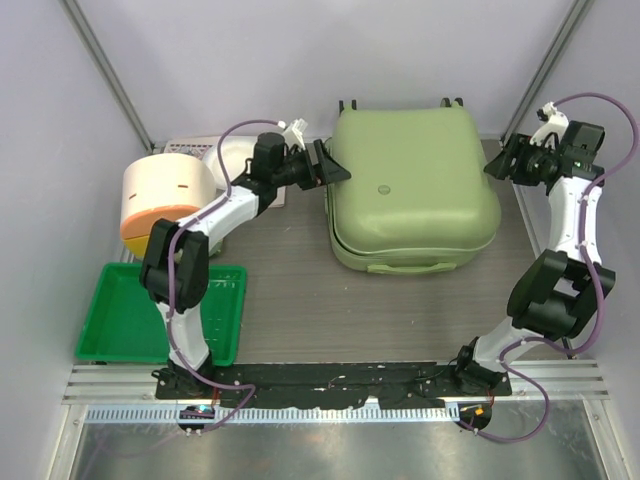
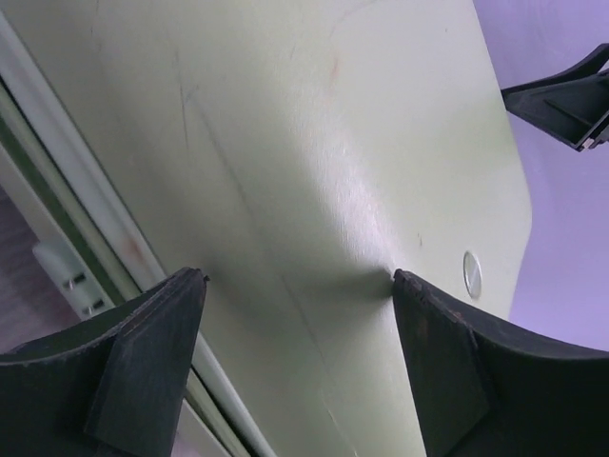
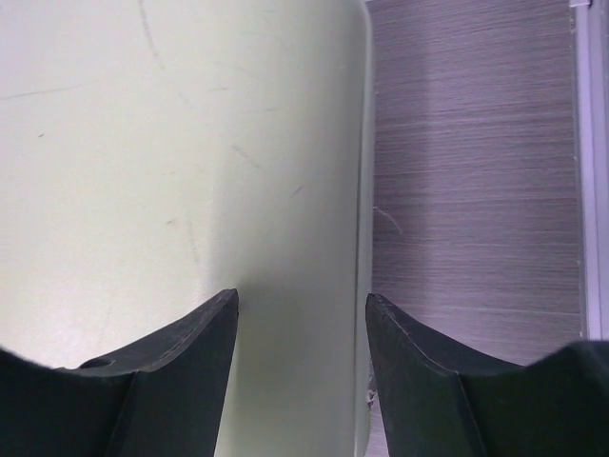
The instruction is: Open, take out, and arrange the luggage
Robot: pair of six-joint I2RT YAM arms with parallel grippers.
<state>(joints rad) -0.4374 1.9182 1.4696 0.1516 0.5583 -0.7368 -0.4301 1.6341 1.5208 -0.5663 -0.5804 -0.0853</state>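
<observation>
The luggage (image 1: 412,185) lies flat on the desk (image 1: 290,300), right of centre and toward the far side. Its lid is down and the seam is shut all round, with the wheels at the far edge and the handle at the near edge. No contents show, so I judge the whole task is yet to do: opening, taking out and arranging.

The left arm (image 1: 225,210) reaches to the luggage's left side. The left jaws stand wide and empty, tips at the shell, though I cannot tell whether they touch it. The right arm (image 1: 570,215) bends round to the luggage's right side. The right jaws are also apart and empty, aimed at the shell's edge.

A green tray (image 1: 110,320) sits near left, with a round container (image 1: 165,195) behind it.
</observation>
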